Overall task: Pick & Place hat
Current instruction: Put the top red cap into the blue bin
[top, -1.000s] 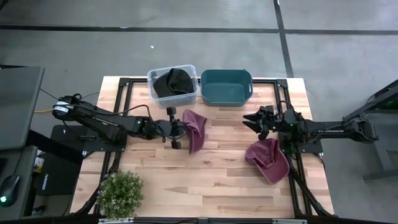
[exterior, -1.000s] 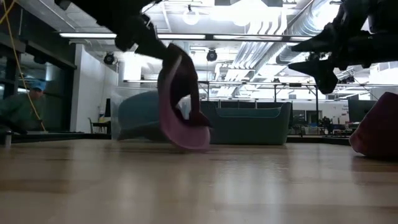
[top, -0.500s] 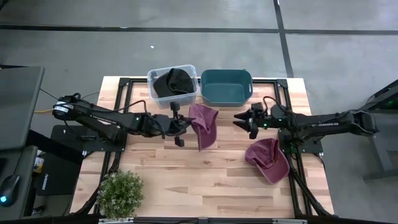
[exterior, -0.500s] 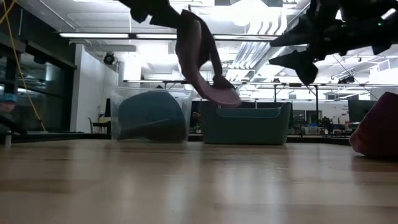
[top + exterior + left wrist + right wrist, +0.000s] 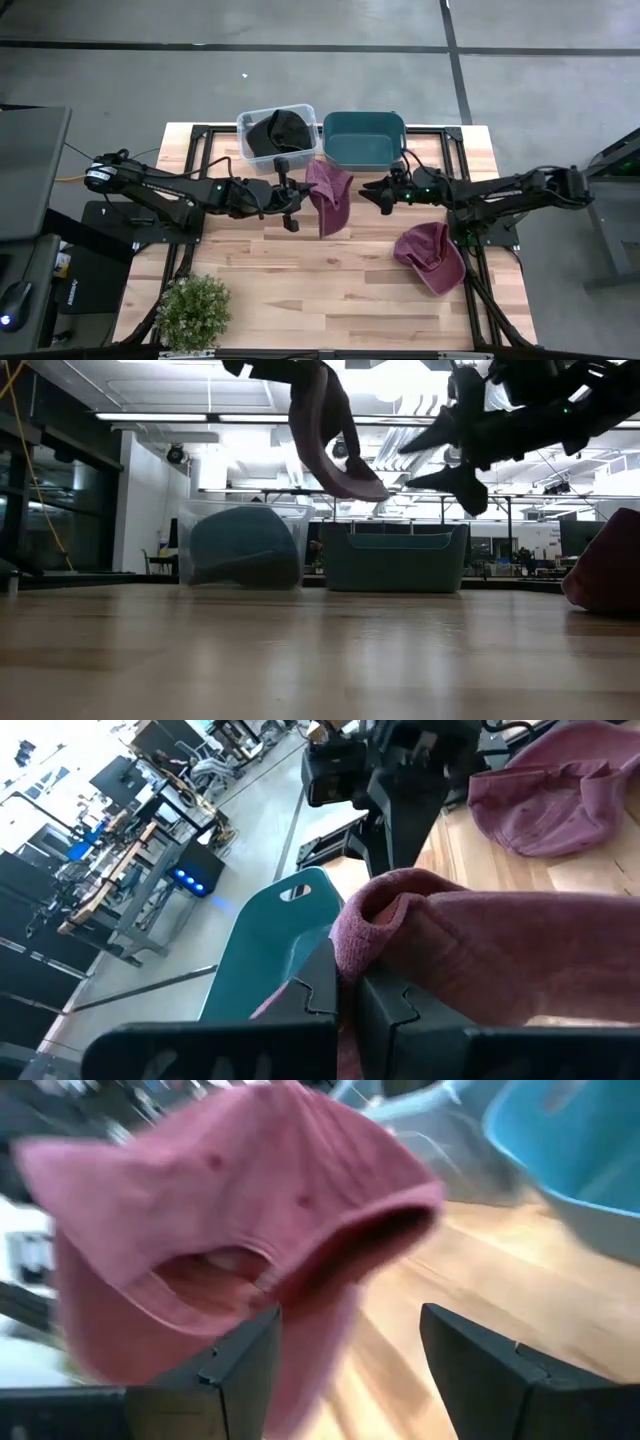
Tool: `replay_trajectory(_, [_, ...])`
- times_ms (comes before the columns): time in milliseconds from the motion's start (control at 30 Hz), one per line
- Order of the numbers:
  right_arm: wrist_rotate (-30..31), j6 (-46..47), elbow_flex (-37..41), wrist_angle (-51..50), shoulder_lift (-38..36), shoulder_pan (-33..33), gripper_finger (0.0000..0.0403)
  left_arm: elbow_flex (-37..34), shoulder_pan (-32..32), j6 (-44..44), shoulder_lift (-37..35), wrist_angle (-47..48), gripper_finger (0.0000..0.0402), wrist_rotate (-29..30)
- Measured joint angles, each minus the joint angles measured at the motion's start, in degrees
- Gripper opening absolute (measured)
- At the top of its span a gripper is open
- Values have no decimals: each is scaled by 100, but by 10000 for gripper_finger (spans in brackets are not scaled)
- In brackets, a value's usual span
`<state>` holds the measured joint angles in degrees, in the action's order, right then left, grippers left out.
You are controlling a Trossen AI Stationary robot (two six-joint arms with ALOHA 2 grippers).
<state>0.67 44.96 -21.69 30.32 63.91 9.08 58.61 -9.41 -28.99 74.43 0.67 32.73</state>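
A maroon cap hangs in the air in my left gripper, between the two arms; in the low view the cap is well above the table. My right gripper is open and level, just right of that cap, its fingers pointing at it without touching. In the right wrist view the cap fills the space ahead of the open gripper. A second maroon cap lies crown up on the table near the right edge. My left gripper is shut on a fold of the cap's crown cloth, pinched between the two fingers. It comes level from the table's left. The cap is lifted clear and hangs below the fingers, its brim lowest.
A clear bin holding a dark hat and a teal bin stand side by side at the far edge, just beyond the held cap. A potted plant sits at the near left corner. Bare wood lies in the middle and near part.
My left gripper has risen and moved toward the table's right and far edge, lifting the cap from near the table top to clear of it, its brim swinging rightward. My right gripper has travelled toward the table's left, closing in on the held cap.
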Motion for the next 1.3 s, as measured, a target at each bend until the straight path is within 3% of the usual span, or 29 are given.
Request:
replay_trajectory(167, [0, 507, -2, 780, 268, -11, 240, 0, 0, -254, 0, -2, 0, 138])
replay_trajectory(700, [121, 1146, -2, 1137, 1047, -9, 241, 0, 0, -466, -2, -77, 0, 129])
replay_trajectory(1300, [392, 879, -2, 1706, 1120, -5, 256, -2, 0, -528, -2, -102, 0, 116])
